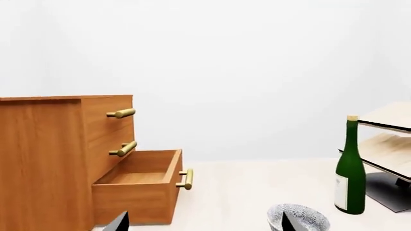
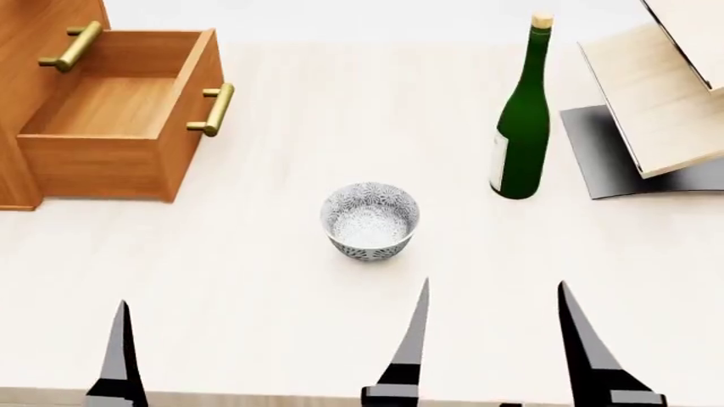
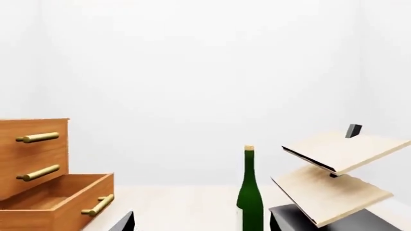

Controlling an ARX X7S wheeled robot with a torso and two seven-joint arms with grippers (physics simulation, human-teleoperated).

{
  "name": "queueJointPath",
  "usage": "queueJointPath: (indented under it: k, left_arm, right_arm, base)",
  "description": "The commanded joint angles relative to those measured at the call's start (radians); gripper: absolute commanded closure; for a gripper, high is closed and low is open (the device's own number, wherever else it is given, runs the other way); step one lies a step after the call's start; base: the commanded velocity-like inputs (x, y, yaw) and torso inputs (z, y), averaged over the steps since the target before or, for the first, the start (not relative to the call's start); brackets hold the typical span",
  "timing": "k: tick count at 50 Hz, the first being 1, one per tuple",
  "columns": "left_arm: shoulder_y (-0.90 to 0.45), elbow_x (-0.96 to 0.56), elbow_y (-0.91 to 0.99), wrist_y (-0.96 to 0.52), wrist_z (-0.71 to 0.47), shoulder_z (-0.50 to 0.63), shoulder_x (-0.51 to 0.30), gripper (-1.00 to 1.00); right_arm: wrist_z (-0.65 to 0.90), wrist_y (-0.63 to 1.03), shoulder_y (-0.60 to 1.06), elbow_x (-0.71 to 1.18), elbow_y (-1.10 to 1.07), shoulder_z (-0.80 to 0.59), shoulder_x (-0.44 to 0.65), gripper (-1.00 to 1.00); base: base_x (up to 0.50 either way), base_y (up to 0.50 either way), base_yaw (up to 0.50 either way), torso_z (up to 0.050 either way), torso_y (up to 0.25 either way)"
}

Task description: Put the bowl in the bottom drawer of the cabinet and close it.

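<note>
Head view, left pincer (image 2: 266, 348) spread wide, right pincer (image 2: 492, 339) open, both empty, bowl (image 2: 369, 220) untouched

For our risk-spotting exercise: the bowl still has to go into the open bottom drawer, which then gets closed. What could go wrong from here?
1. The bowl is small, round and deep, standing free on the table; a poor pinch on its rim could tip or slide it.
2. The green bottle stands upright close to the bowl; an arm swinging near could topple it.
3. The bottom drawer looks shallow; if the bowl rises above its walls, closing could jam it against the cabinet.
</note>
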Motion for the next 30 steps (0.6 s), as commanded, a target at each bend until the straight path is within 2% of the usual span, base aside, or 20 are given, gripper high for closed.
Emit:
queueJointPath:
  k: [1, 30]
  left_arm:
    - [0.004, -0.019, 0.064, -0.008, 0.020, -0.009, 0.011, -1.00]
    - [0.002, -0.045, 0.057, 0.002, -0.011, 0.010, -0.016, -1.00]
  right_arm:
    - [-0.026, -0.044, 0.004, -0.003, 0.008, 0.012, -0.005, -1.00]
    - [0.008, -0.017, 0.010, 0.031, 0.017, -0.004, 0.022, -1.00]
  base:
    - [0.46, 0.00, 0.00, 0.000, 0.000]
    - [0.50, 0.00, 0.00, 0.000, 0.000]
